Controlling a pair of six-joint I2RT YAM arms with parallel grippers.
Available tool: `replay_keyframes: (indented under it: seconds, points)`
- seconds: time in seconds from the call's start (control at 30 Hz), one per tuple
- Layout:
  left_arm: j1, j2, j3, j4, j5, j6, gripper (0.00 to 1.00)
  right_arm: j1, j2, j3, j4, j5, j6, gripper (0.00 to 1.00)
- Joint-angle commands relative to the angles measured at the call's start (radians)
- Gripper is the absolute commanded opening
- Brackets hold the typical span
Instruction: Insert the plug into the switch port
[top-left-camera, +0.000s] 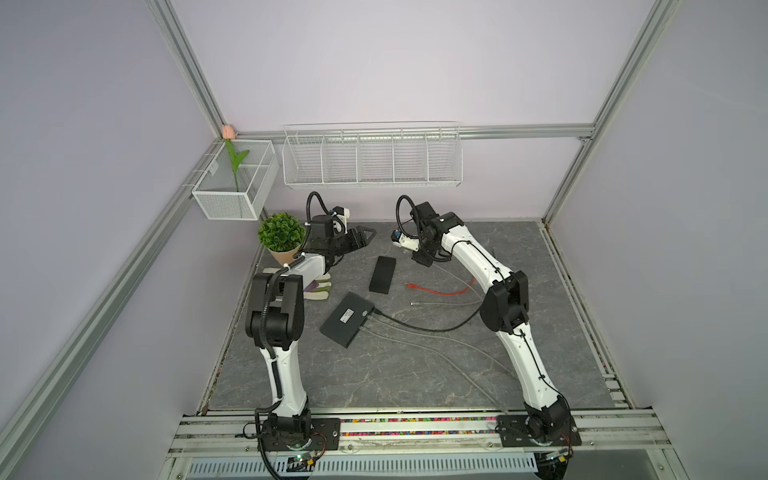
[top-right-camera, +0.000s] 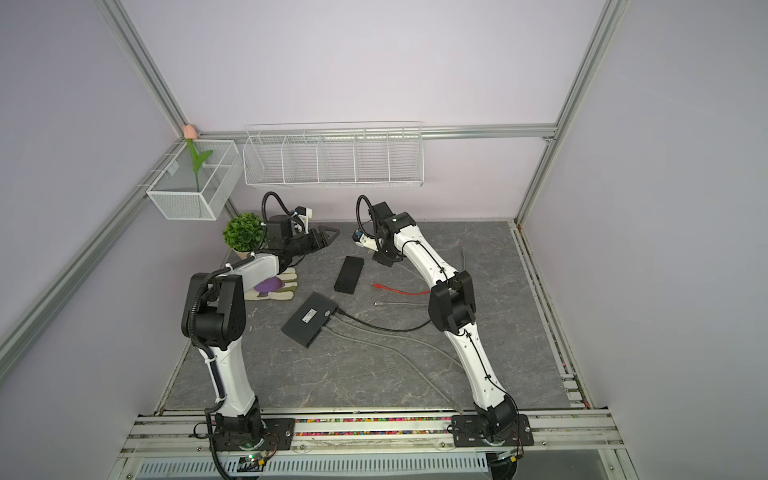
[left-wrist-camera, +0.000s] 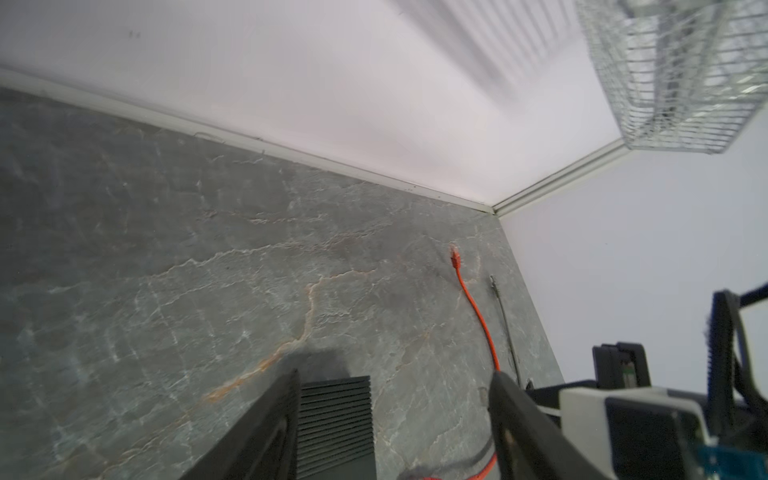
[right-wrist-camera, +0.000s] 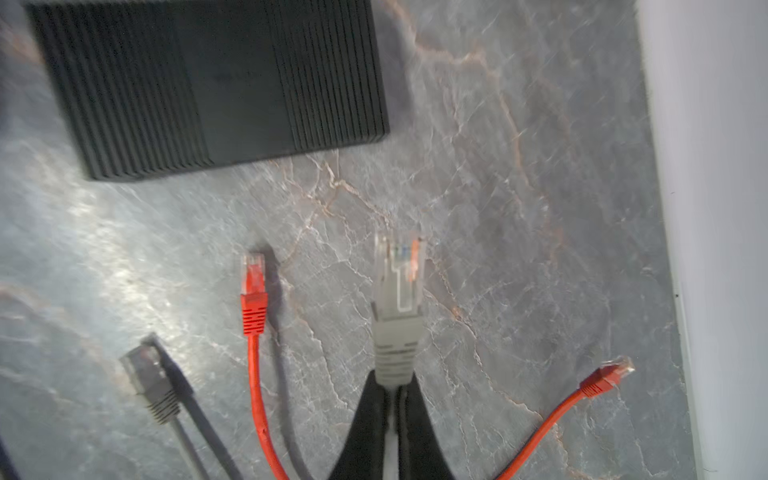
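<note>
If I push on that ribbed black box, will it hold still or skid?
Likely skids: the ribbed black box lies unbraced on the smooth stone-pattern tabletop. Tipping unlikely; it is low and flat. The open left gripper might brace it.

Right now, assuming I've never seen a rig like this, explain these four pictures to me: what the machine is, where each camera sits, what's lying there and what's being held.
This is a pair of robot arms, the left arm and the right arm, bolted at the front of a grey stone-look table. Two pictures come from one camera head high above, looking down on everything. The other two come from a small camera on each wrist, looking along the jaws. On the table lie a ribbed black box, a flat black box with cables plugged in, a loose red plug, a glove and a potted plant. The right jaws are shut on a grey plug. The left jaws stand open and hold nothing.
</note>
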Motion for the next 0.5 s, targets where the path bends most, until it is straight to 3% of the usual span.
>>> replay_keyframes:
  seconds: [0.0, 0.17, 0.47]
  points:
    - [-0.005, 0.043, 0.052, -0.085, -0.049, 0.065, 0.62, 0.001, -0.008, 0.017, -0.002, 0.045, -0.031, 0.06]
    - [-0.033, 0.115, 0.116, -0.164, -0.073, 0.102, 0.48, 0.014, -0.003, -0.068, 0.055, 0.044, -0.046, 0.07]
    - [-0.079, 0.173, 0.155, -0.248, -0.134, 0.125, 0.47, 0.015, 0.010, -0.126, 0.100, 0.006, -0.047, 0.07]
